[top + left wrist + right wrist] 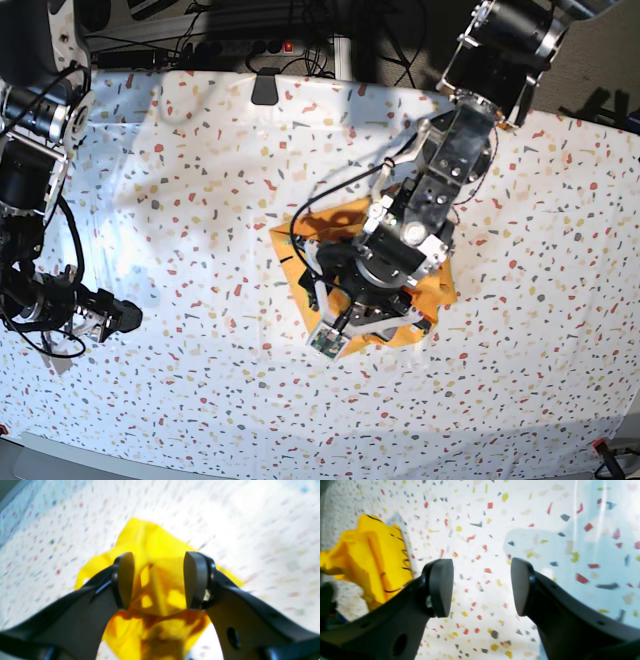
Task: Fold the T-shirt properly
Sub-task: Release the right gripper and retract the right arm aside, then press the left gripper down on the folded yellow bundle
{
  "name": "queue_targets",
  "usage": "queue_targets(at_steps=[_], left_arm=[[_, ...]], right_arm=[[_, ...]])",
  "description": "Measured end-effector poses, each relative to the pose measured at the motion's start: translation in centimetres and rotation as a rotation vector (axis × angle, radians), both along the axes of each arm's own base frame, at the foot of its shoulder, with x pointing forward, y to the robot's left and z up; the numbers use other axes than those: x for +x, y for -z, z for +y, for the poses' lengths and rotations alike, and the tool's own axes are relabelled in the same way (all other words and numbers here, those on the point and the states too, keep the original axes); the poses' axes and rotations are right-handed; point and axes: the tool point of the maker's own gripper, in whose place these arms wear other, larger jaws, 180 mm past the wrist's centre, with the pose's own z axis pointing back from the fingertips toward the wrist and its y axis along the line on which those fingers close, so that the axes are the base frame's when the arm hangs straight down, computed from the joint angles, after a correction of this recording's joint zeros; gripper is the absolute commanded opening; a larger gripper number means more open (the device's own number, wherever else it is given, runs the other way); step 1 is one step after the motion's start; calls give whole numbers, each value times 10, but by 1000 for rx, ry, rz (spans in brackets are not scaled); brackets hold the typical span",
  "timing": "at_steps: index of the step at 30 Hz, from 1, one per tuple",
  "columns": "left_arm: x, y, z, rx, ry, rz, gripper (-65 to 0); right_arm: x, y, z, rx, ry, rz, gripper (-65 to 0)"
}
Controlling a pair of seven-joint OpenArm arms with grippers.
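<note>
The T-shirt (150, 537) is a mustard-yellow bundle, folded small and wrinkled, lying on the speckled cloth. My left gripper (158, 580) hovers right over it, open, with creased fabric showing between and below the dark pads (125, 580). In the base view that arm covers most of the T-shirt (335, 222); only orange edges stick out around it. My right gripper (481, 587) is open over bare cloth, nothing between its fingers. The T-shirt (377, 555) lies off to its left, apart from it. In the base view the right gripper (128, 317) is far left of the shirt.
A white cloth with coloured terrazzo specks (200, 180) covers the whole table. Cables and a power strip (250, 45) run along the far edge, with a small black clip (265, 88) on the cloth there. The right arm's links (30, 150) stand at the left edge.
</note>
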Motion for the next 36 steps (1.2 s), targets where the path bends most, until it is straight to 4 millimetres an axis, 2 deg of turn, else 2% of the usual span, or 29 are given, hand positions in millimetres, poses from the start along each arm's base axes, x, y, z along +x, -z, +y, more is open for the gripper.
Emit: queue_targets(at_steps=[4,6,13,21,23,28,34,36], left_arm=[[10,25,29,115,-118,1,-345],[8,30,32,123,-132,24,-345],[10,22,26,96,-123,6,-345],[12,-3,21,56,-115,-58,-347],[12,-3,21,59,-116,-54,-386],[8,3,22,64,-119,-34,-547],[7,3,22,64,-119,-33,-559],[7,3,22,64,-119,-33,-650]], right_arm=[[0,0,3,9,-5,0,-290],[0,0,2,7,-3,0,-290],[2,-4,6,36,-5,-17,-290],[2,-4,6,36,-6,-17,-291],[1,-3,6,35,-9,-10,-291],[0,-2,6,33,-12,-4,-291],[-1,-2,6,32,-15,3,-291],[-1,-2,6,33,-15,4,-291]])
